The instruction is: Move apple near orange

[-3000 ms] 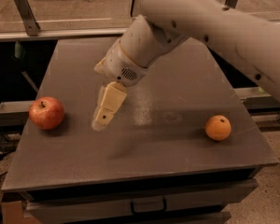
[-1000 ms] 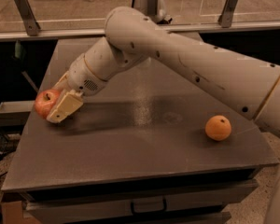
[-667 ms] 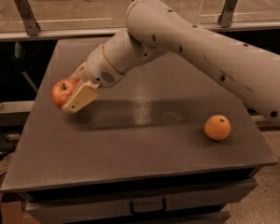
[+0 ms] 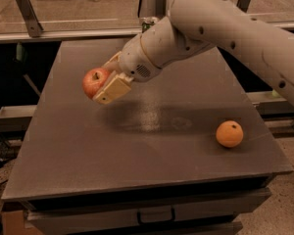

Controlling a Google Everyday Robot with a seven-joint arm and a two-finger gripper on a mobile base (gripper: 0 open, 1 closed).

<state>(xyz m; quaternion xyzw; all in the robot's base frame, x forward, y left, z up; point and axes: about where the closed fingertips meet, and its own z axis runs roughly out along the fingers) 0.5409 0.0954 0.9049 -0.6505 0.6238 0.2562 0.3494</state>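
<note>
Gripping apple [image 4: 94, 81] in clamped fingers, gripper [image 4: 106, 82] hangs above table [image 4: 137, 175] left side; orange [image 4: 230, 134] well apart, front right.

Gripper [image 4: 104, 82] holds the red apple [image 4: 94, 81] aloft, well apart from the orange [image 4: 230, 133].

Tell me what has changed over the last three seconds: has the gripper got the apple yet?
Yes. The gripper went to the table's left side, closed on the apple lying there, lifted it off the table and carried it partway right, toward the orange. The apple is now held above the table's left-centre. The orange has stayed in its spot near the right front edge, with a wide gap between the two fruits.
</note>
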